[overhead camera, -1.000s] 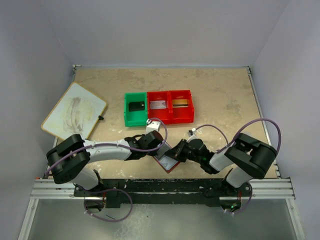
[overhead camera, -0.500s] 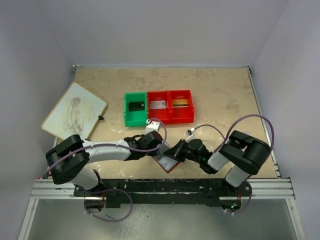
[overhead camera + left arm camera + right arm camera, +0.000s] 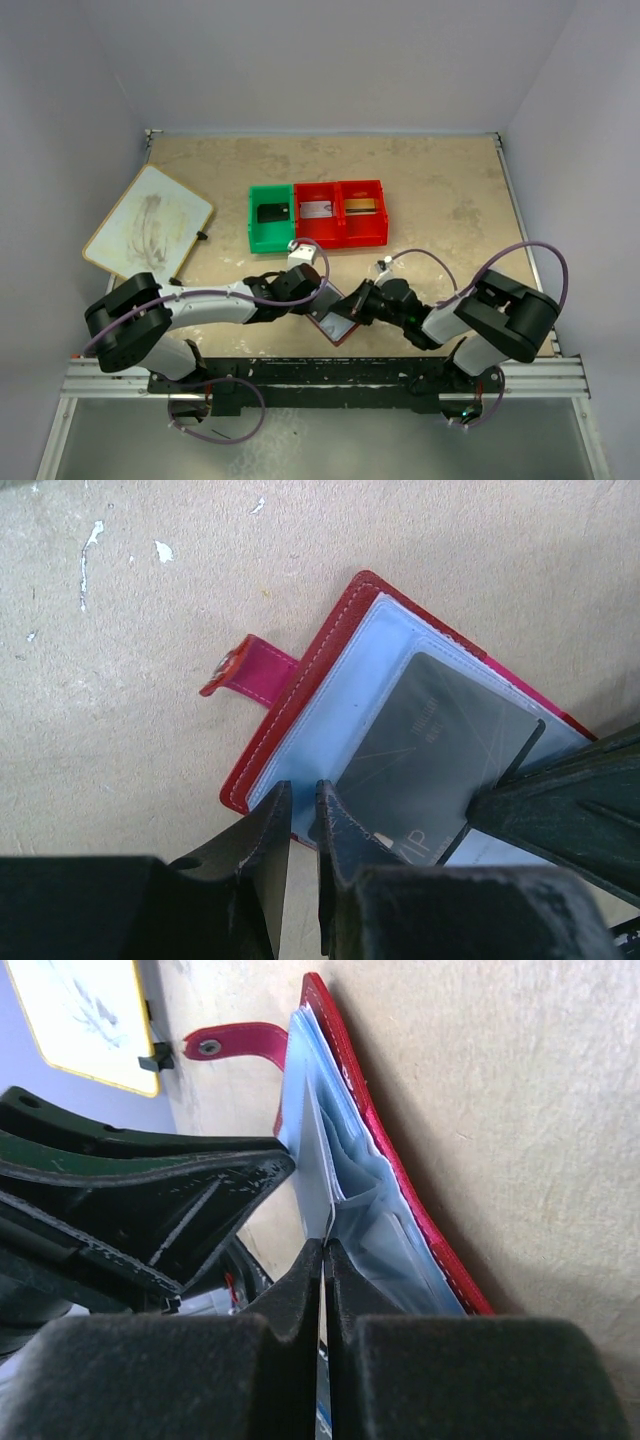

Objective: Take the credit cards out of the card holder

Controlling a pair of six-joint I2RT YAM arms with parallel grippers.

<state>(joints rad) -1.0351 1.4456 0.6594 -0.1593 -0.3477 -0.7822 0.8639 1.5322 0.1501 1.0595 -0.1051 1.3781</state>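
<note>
From above, the card holder [image 3: 338,322] is partly buried under my left jaws and right jaws. The dark card, a patch of pale sleeve and the red edge show. My left wrist view cuts its far corner off at the right edge, and the black fingers [image 3: 560,800] of my right jaws cover the lower corner of the dark card [image 3: 430,745]; its small print is unreadable. In the right wrist view a thin pale edge runs between my right jaws — sleeve leaf or card, I cannot tell. The credit cards [image 3: 318,210] in the bin [image 3: 268,243] are too small to read.
</note>
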